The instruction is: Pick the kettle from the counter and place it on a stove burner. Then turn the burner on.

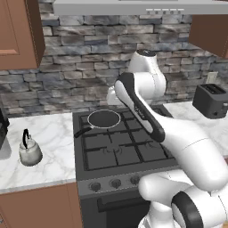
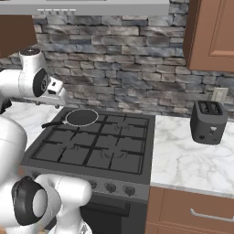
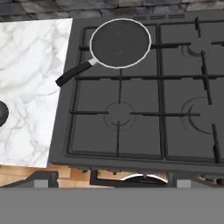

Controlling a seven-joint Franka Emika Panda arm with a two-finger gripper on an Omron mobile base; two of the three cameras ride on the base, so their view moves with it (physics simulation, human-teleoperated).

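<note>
Silvery kettle sits on counter, ungrasped.

In your hand view the kettle is cut off by the left edge, just a dark sliver. The arm hides the cooktop's right side and rightmost knobs.

arm: raised, elbow bent, hand facing down | gripper: hidden behind wrist, apparently empty, jaws spread wide
</note>
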